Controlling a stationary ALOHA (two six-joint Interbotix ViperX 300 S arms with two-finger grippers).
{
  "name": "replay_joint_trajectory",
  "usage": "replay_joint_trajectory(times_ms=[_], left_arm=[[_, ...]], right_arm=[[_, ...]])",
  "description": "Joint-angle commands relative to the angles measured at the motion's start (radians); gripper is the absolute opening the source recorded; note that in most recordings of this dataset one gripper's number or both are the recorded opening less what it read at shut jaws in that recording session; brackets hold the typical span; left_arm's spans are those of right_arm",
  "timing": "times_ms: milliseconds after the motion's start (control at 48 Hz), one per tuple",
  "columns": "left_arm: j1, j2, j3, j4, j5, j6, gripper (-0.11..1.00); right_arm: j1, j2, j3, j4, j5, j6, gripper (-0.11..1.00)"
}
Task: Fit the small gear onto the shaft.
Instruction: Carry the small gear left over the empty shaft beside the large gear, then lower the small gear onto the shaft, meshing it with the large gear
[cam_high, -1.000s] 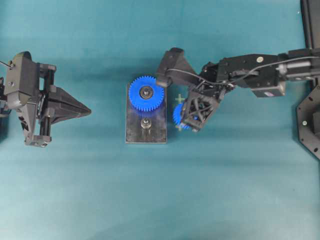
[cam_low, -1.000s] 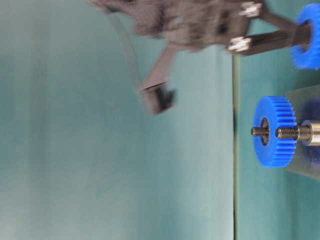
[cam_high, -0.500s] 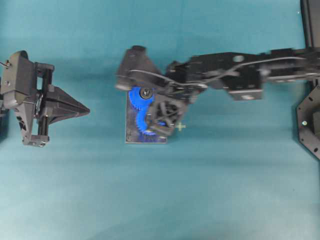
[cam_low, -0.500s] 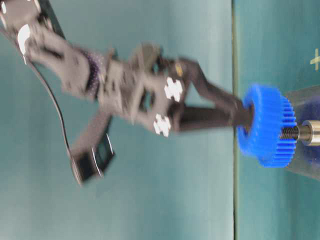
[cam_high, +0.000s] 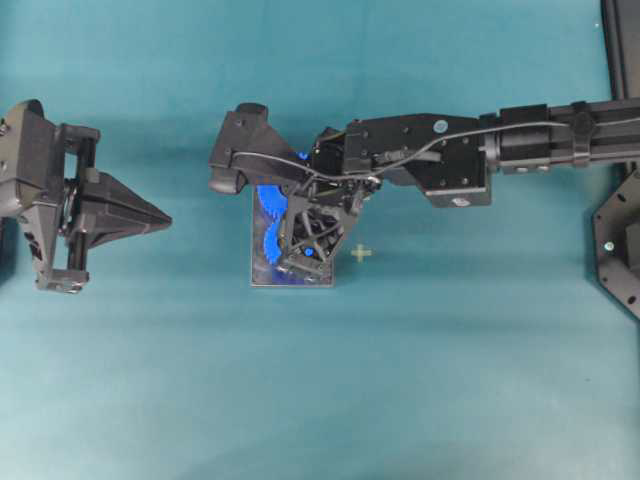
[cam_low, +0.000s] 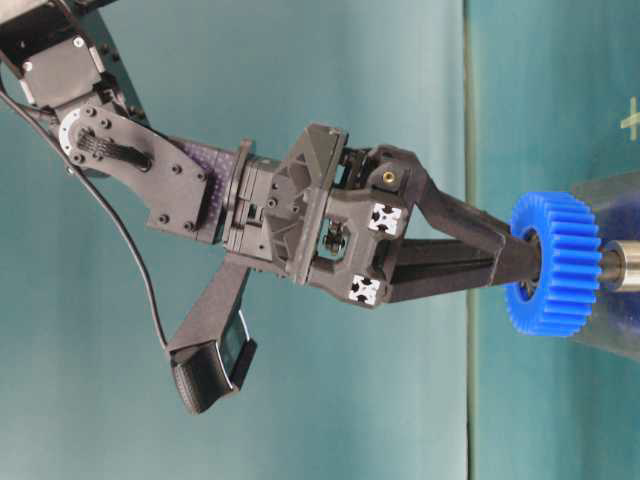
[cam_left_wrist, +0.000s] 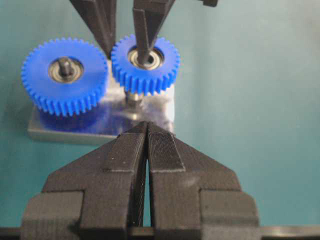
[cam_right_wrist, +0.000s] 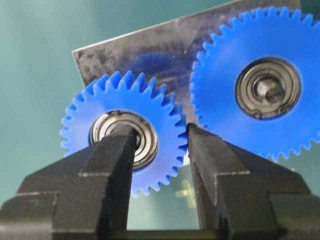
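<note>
The small gear (cam_left_wrist: 145, 64) is pinched by the right gripper (cam_right_wrist: 159, 150), one finger in its hub, directly above the shaft (cam_left_wrist: 132, 97) near the plate's (cam_left_wrist: 100, 122) edge. The left gripper (cam_left_wrist: 147, 131) is pressed together, idle.

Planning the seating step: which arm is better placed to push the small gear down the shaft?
Right. Its end effector already grips the small gear over the shaft; the left end effector sits shut, short of the plate.

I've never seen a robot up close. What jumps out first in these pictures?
Two bright blue gears on a dark metal plate in the middle of the teal table. The right gripper pinches the small gear over the shaft, beside the larger gear. The left gripper waits shut, off to the side.
</note>
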Motion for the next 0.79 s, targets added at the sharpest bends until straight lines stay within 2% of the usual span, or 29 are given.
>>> replay_joint_trajectory(times_ms=[0,771], left_arm=[[-0.002,-0.006,-0.009,0.002,-0.009,-0.002,0.0],[-0.002,-0.008,-0.009,0.002,-0.009,-0.002,0.0]], right_arm=[[-0.006,-0.011,-0.015,-0.008,0.005,-0.002,0.34],[-0.025,-0.009,-0.046,-0.006,0.044,-0.005,0.34]])
